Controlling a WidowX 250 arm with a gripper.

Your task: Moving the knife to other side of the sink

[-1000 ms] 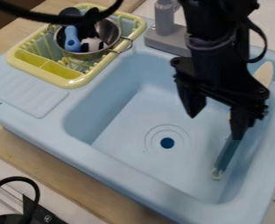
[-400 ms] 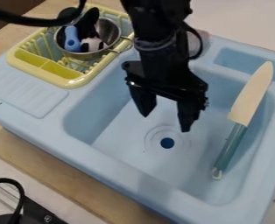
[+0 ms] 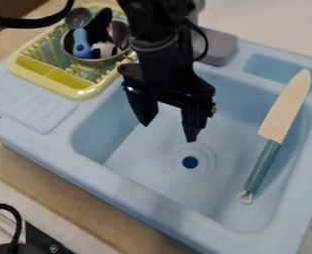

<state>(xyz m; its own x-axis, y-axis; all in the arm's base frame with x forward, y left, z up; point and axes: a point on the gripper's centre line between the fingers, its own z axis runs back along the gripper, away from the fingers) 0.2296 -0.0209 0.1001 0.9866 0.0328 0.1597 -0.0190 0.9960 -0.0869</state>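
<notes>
The light-blue sink (image 3: pixel 145 183) occupies most of the view and is seated on a wood-toned counter (image 3: pixel 86 203). The black arm (image 3: pixel 160 64) enters from the top edge. At the upper left, a yellow dish rack (image 3: pixel 79 93) stands on the sink unit. The knife (image 3: pixel 272 134) lies at a slant along the right side of the basin: teal handle toward the near side, pale blade pointing to the recess at the far right corner. The tool (image 3: pixel 168 132) hangs above the basin, fingers spread, nothing between them, apart from the knife. A metal pot (image 3: pixel 99 62) sits in the rack and contains a blue-handled utensil (image 3: pixel 81 44). The grey faucet base (image 3: pixel 218 44) is mounted behind the basin. The drain (image 3: pixel 190 162) is set in the basin floor.
</notes>
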